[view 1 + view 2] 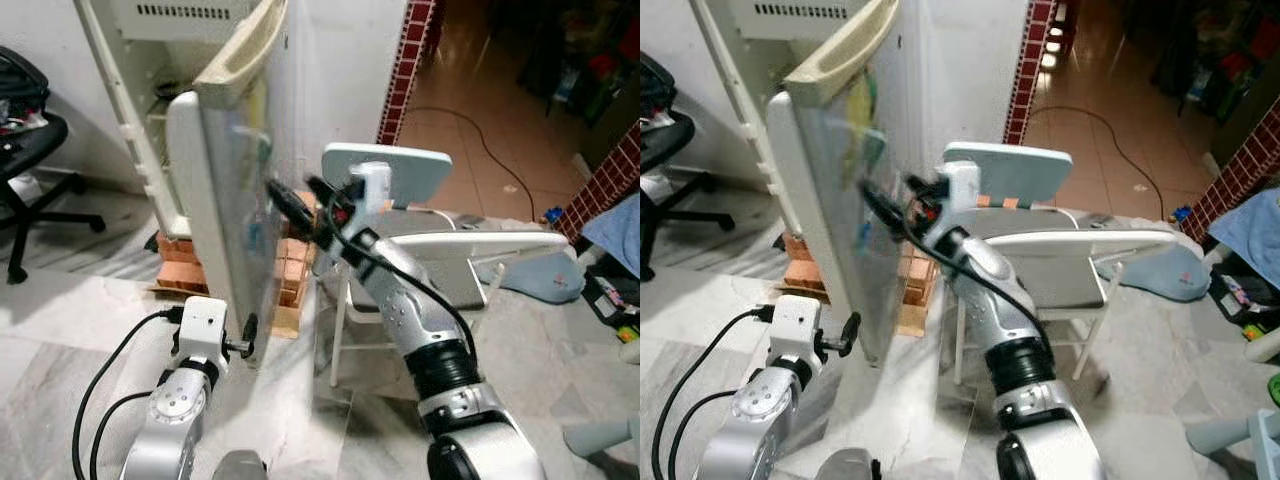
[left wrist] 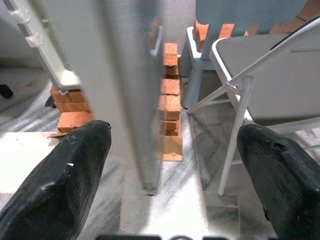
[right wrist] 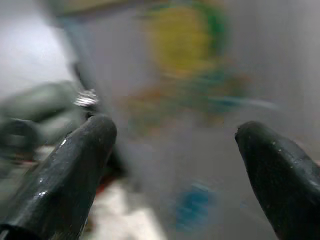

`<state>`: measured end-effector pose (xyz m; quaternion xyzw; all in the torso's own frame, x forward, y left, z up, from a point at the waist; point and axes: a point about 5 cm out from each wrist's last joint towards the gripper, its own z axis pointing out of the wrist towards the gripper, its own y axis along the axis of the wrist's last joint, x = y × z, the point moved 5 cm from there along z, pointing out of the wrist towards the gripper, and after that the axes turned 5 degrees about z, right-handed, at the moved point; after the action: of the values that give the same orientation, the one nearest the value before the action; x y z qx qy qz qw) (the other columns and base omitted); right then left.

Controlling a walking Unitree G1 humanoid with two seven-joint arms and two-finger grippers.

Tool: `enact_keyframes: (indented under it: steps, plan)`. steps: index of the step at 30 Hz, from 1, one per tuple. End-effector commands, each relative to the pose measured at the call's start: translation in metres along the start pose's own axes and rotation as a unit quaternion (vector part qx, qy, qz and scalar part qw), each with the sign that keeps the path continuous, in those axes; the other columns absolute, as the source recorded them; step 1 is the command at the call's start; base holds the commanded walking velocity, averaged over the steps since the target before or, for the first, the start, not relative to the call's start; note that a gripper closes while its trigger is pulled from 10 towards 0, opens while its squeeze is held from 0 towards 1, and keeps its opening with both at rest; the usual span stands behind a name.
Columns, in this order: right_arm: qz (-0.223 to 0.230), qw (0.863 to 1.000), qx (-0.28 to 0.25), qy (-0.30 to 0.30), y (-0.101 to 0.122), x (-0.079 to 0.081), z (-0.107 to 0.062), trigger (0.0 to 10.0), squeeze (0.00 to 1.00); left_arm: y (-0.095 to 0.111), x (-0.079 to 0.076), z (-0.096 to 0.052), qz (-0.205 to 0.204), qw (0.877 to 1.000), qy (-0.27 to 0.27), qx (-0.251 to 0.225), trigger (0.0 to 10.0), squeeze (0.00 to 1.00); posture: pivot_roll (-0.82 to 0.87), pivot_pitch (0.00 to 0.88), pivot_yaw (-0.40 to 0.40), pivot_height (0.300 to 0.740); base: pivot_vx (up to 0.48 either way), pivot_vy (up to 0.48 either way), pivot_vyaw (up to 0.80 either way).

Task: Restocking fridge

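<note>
While the fridge door [image 1: 215,215] stands swung out toward the camera, we see it edge-on: a tall grey slab, long axis running up and down, its thin free edge facing us and its outer face turned toward three o'clock. That face carries some blurred yellow, green and blue stickers [image 1: 868,130]. At the door's eleven o'clock sits the open fridge body [image 1: 150,90], white frame and shelf rails showing, and the whole cabinet is raised on a stack of orange bricks [image 1: 180,262].

Up at the door's outer face, the right gripper [image 1: 285,205] is pointed at it from three o'clock, fingers spread wide with nothing between them; its wrist camera is right up against the sticker patch, too blurred to tell whether a fingertip touches. Down low, at six o'clock from the door, the left gripper [image 1: 248,340] sits at the bottom corner, and from its wrist view the two black fingers [image 2: 65,180] are wide apart, one on each side of the door's lower edge [image 2: 150,175], gripping nothing.

Moving outward: at three o'clock from the door, a white folding chair [image 1: 470,255] with a pale blue chair [image 1: 385,170] behind it. At nine o'clock, a black office chair [image 1: 25,150]. Marble-look floor tiles [image 1: 80,310] lie underneath, and a red brick pillar [image 1: 405,65] stands at one o'clock.
</note>
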<state>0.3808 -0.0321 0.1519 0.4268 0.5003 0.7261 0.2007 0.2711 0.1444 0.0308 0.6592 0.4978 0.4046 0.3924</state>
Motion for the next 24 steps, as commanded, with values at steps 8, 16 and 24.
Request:
enact_keyframes:
  steps: [8, 16, 24]
  plan:
    - [-0.112, 0.968, -0.023, -0.223, 0.017, -0.096, -0.082, 10.0, 0.0, 0.026, 0.014, 0.006, 0.034, 0.998, 0.022, -0.045, 10.0, 0.0, 0.18, 0.0, -0.036, 0.74, 0.0, 0.0, 0.0]
    - [-0.141, 0.945, -0.014, -0.293, 0.002, -0.105, -0.119, 10.0, 0.0, 0.036, 0.033, -0.008, 0.019, 0.992, 0.083, -0.095, 10.0, 0.0, 0.15, 0.0, -0.026, 0.74, 0.0, 0.0, 0.0]
    - [-0.15, 0.947, -0.008, -0.285, -0.009, -0.091, -0.12, 10.0, 0.0, 0.043, 0.017, -0.003, 0.005, 0.991, 0.06, -0.117, 10.0, 0.0, 0.12, 0.0, -0.012, 0.74, 0.0, 0.24, -0.62]
